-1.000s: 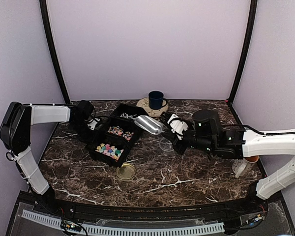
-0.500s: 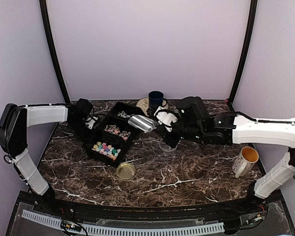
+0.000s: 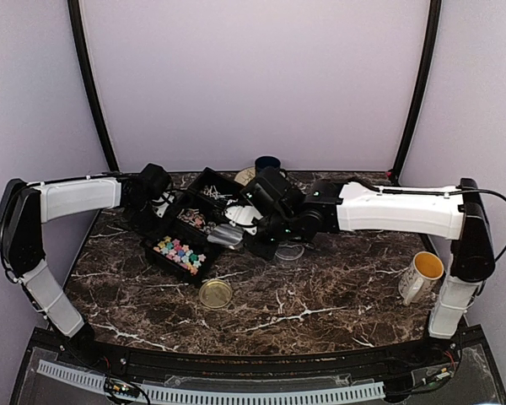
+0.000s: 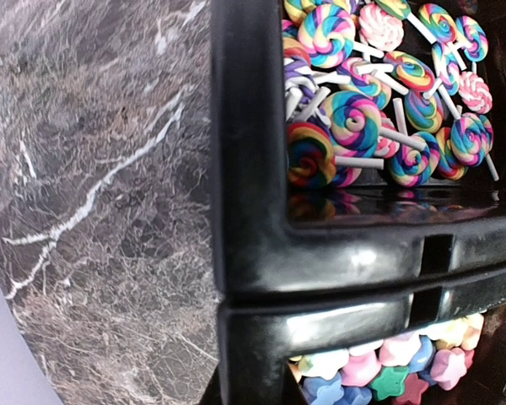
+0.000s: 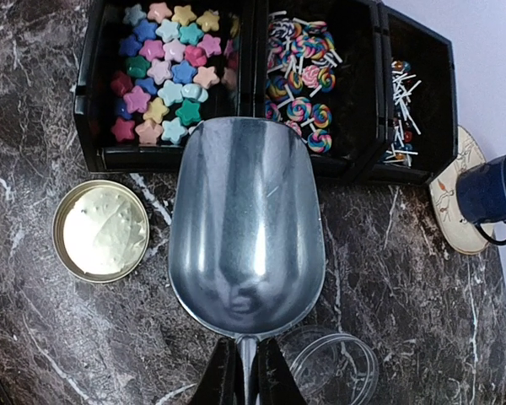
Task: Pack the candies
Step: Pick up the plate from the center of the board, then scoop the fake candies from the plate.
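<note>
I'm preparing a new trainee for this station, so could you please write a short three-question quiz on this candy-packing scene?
1. True or false: the metal scoop gripped by the right tool is empty.
2. Which compartment of the tray lies nearest the gold lid? A) star candies B) lollipops C) sticks
3. Fill in: the blue cup stands on a ____.
Key: 1 true; 2 A; 3 plate.
</note>
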